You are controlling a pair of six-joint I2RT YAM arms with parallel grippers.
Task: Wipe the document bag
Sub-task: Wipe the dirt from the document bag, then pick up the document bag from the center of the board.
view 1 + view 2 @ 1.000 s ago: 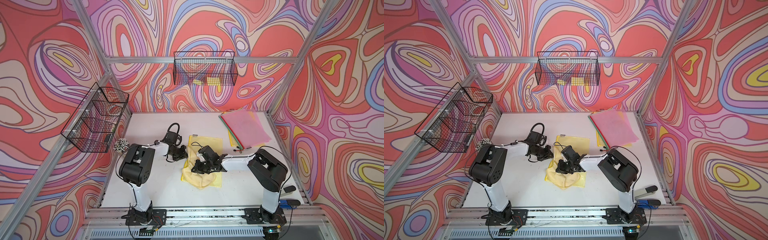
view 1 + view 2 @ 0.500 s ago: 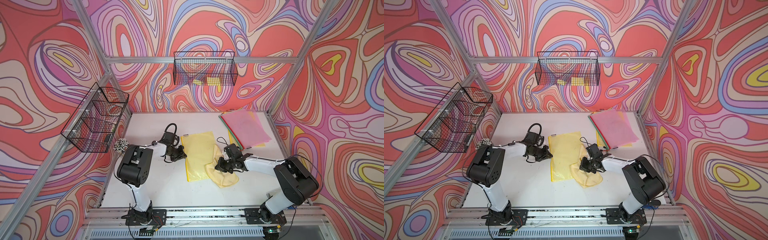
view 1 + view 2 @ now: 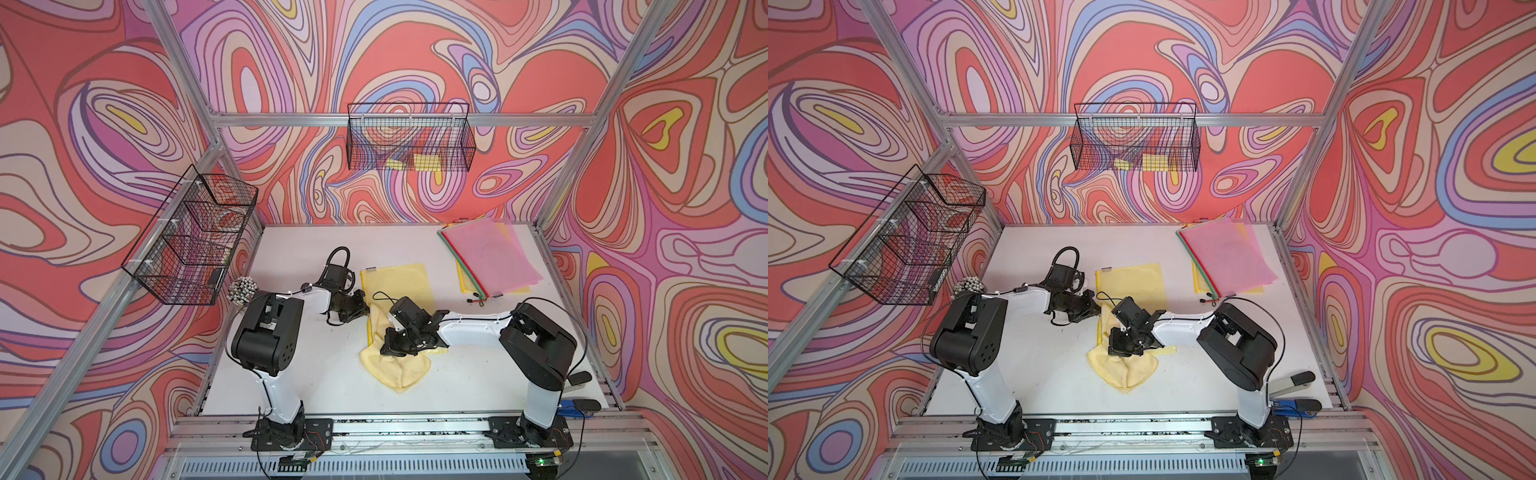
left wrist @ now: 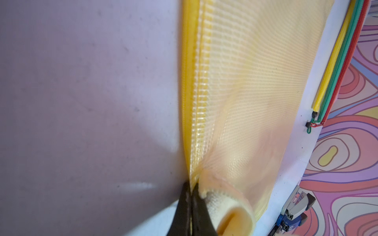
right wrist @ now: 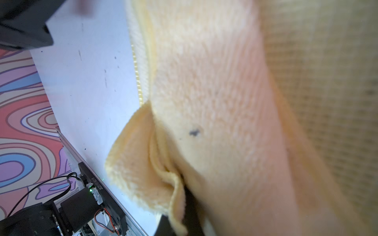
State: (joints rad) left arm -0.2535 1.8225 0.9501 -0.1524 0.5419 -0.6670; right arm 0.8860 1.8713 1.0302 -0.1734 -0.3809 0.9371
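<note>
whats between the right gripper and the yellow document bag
The yellow cloth: the right gripper is shut on it, and it lies over the near end of the document bag, as both top views show.

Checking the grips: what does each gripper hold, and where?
Left gripper pinches the document bag by its zipper edge; right gripper pinches the yellow cloth by a fold.

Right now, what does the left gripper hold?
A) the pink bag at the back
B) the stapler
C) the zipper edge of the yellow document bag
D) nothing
C: the left wrist view shows the left gripper shut on the zipper edge of the yellow document bag.
</note>
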